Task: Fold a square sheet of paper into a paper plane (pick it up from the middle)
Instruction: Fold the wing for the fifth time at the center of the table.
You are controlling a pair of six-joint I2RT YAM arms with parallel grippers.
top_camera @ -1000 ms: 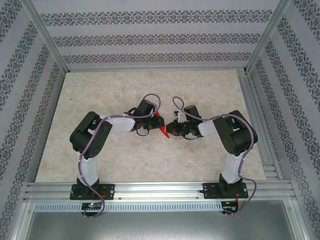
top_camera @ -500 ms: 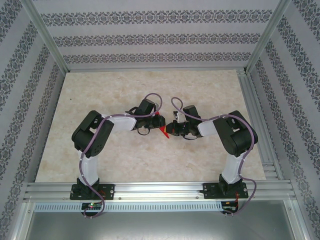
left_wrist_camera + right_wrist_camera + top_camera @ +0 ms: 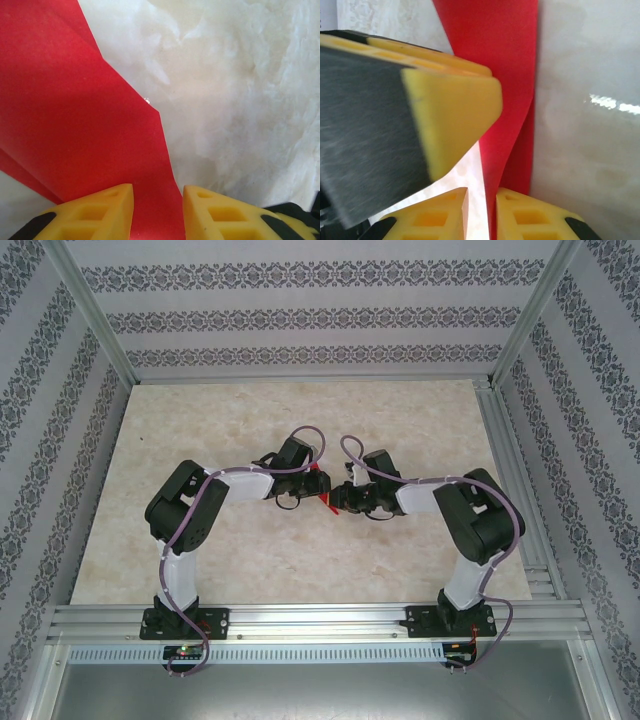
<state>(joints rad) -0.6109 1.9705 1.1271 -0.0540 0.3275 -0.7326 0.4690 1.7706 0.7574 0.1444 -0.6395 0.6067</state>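
Presently: red paper sheet [image 3: 327, 504], partly folded, not gripped by either hand, between the two arms. Long axis runs roughly far-to-near, crosswise to the facing grippers. Left gripper [image 3: 158, 195]: jaws part open at the sheet, layers fanning away from them. Right gripper [image 3: 482, 197]: jaws slightly open, with a narrow strip by the right finger (neither arm is nearer). Surface: bright red, plain, smooth, with straight crisp creases.

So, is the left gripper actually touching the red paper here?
Cannot tell. In the left wrist view the red paper fills the space between the fingers of the left gripper, but it could lie behind them. The top view is too small.
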